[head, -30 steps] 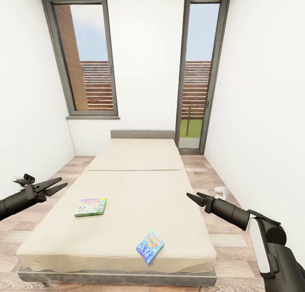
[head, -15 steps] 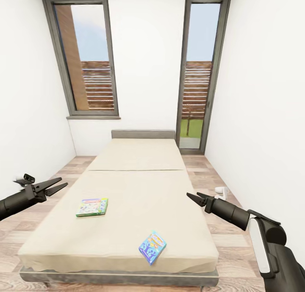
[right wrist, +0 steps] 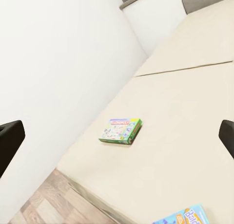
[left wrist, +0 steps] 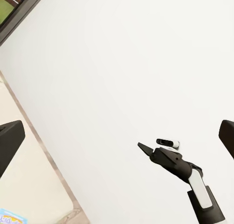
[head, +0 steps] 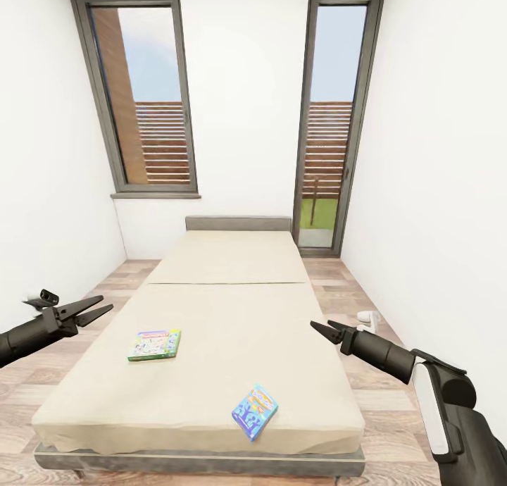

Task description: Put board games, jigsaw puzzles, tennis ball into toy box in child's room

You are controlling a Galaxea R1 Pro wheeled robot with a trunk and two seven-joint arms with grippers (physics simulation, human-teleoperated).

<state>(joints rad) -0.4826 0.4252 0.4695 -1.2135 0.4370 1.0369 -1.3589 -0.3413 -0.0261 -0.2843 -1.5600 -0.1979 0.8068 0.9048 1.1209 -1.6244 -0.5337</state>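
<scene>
A long bed (head: 232, 310) with a beige cover and a grey headboard stands in a white-walled room with a wood-plank floor (head: 366, 394), its head under the wall between two tall windows (head: 144, 95). Two board games lie flat on the cover near the foot of the bed, well apart from each other: the green-and-white board game (head: 154, 345) toward the robot's left side, and the smaller blue board game (head: 254, 410) close to the foot edge, turned at an angle. Both boxes lie untouched. The left pincer (head: 94, 310) hangs in the air beside the bed's left edge, its two fingers spread and empty. The right pincer (head: 320, 329) hangs over the bed's right edge, pointing toward the cover; whether its fingers are spread or pressed together cannot be told in the head view, though its wrist view shows a dark fingertip at each side with the green-and-white box between them.
</scene>
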